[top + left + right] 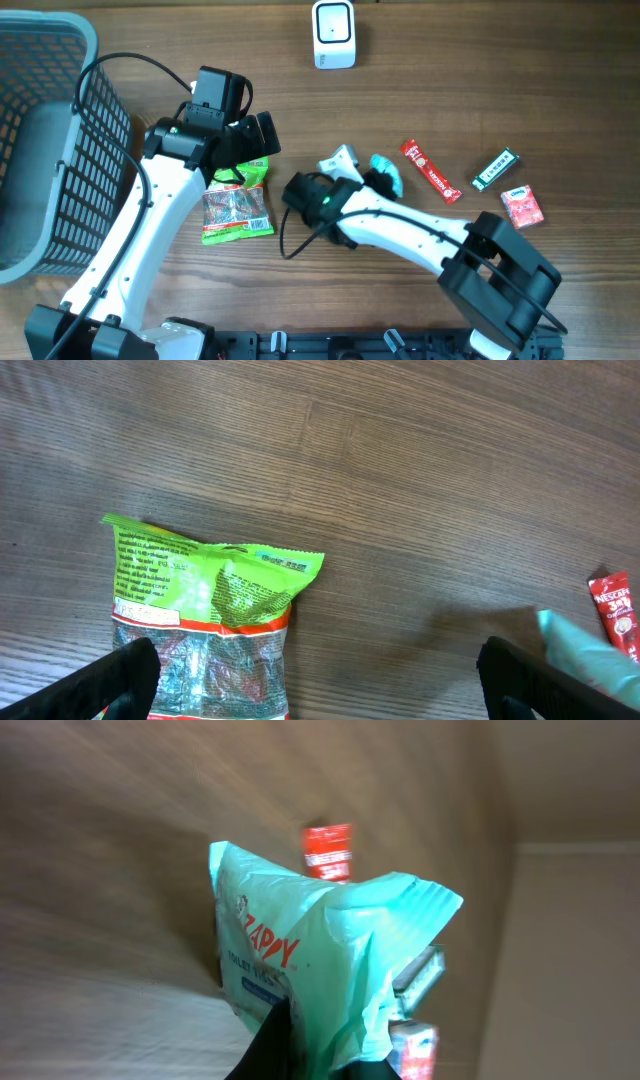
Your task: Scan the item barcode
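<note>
The wooden table [520, 80] carries the whole work area, with a grey mesh basket [105, 170] set at the left edge of the overhead view. A green snack bag [237, 205] lies flat left of centre, directly beneath the left gripper [320, 685], whose jaws are spread wide with nothing between them. The item to be scanned is judged to be the teal wipes pack [320, 960], located just right of centre in the overhead view and well apart from the white scanner [333, 33] at top centre. The pack is clamped at one end by the right gripper [370, 180], whose jaws are closed on the film. The pack is expected to be light and soft: a flexible film pouch that sags and creases under a pinch, as the folds in the right wrist view suggest. The film is likely to be slippery, so hold is best taken on a crimped end seal or a gathered edge rather than across the padded middle, with both broad faces left uncovered. No barcode can be made out in any view, so the face to be presented cannot be determined. At the right of the overhead view lie a red stick sachet [430, 170], a small red packet [522, 206] and a small dark green packet [496, 169]
</note>
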`<state>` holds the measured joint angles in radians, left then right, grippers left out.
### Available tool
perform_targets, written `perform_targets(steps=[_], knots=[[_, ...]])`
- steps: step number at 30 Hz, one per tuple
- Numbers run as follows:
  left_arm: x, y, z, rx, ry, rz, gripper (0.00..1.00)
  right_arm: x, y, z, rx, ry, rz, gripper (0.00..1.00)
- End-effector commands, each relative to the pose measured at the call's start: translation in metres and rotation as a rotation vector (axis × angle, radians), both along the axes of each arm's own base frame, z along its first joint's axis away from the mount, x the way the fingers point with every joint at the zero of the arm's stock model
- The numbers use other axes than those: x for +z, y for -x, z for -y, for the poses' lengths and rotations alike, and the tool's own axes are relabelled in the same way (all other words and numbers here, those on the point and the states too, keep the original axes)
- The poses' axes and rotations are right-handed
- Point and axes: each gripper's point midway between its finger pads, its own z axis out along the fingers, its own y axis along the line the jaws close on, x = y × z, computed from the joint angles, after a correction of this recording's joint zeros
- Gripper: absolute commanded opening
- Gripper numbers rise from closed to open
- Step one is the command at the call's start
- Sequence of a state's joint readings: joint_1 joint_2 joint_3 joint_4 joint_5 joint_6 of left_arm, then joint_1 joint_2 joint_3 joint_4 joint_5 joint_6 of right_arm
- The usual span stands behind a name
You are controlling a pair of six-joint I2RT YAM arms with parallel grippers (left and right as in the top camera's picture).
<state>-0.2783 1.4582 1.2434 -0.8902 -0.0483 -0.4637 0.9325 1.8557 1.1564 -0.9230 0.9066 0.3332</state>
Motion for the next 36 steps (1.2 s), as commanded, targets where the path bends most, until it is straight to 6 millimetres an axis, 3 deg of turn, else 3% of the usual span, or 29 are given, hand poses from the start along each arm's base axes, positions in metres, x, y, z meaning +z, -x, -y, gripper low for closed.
perform_targets(steps=[1,3,6,10,14,15,16,18,19,20,21,22,23,26,29,33,36], knots=[[0.004,0.000,-0.004,-0.006,-0.020,0.015,1.00,-0.029,0.024,-0.022,-0.018,-0.149,-0.164,0.14],[0.004,0.000,-0.004,-0.006,-0.020,0.015,1.00,-0.035,0.029,-0.026,-0.021,-0.185,-0.207,0.28],[0.004,0.000,-0.004,-0.006,-0.020,0.015,1.00,-0.037,0.032,-0.028,-0.016,-0.194,-0.228,0.34],[0.004,0.000,-0.004,-0.006,-0.020,0.015,1.00,-0.049,0.050,-0.049,0.064,-0.270,-0.399,0.44],[0.004,0.000,-0.004,-0.006,-0.020,0.015,1.00,-0.027,0.051,-0.067,0.108,-0.406,-0.444,0.48],[0.004,0.000,-0.004,-0.006,-0.020,0.015,1.00,-0.019,0.048,-0.068,0.103,-0.448,-0.438,0.53],[0.004,0.000,-0.004,-0.006,-0.020,0.015,1.00,-0.010,0.043,-0.067,0.091,-0.498,-0.429,0.72],[0.004,0.000,-0.004,-0.006,-0.020,0.015,1.00,-0.002,0.035,-0.061,0.058,-0.560,-0.425,0.75],[0.004,0.000,-0.004,-0.006,-0.020,0.015,1.00,-0.002,0.031,-0.057,0.031,-0.595,-0.439,0.74],[0.004,0.000,-0.004,-0.006,-0.020,0.015,1.00,-0.004,0.027,-0.051,-0.004,-0.632,-0.460,0.56],[0.004,0.000,-0.004,-0.006,-0.020,0.015,1.00,-0.006,0.025,-0.045,-0.033,-0.661,-0.478,0.29],[0.004,0.000,-0.004,-0.006,-0.020,0.015,1.00,-0.008,0.023,-0.041,-0.055,-0.682,-0.488,0.12],[0.004,0.000,-0.004,-0.006,-0.020,0.015,1.00,-0.011,0.020,-0.033,-0.085,-0.701,-0.495,0.05],[0.004,0.000,-0.004,-0.006,-0.020,0.015,1.00,-0.019,0.013,-0.014,-0.150,-0.706,-0.490,0.04],[0.004,0.000,-0.004,-0.006,-0.020,0.015,1.00,-0.030,0.018,-0.003,-0.182,-0.693,-0.507,0.05],[0.004,0.000,-0.004,-0.006,-0.020,0.015,1.00,-0.054,0.034,-0.017,-0.155,-0.789,-0.570,0.07],[0.004,0.000,-0.004,-0.006,-0.020,0.015,1.00,-0.072,0.040,-0.013,-0.150,-0.797,-0.565,0.08]])
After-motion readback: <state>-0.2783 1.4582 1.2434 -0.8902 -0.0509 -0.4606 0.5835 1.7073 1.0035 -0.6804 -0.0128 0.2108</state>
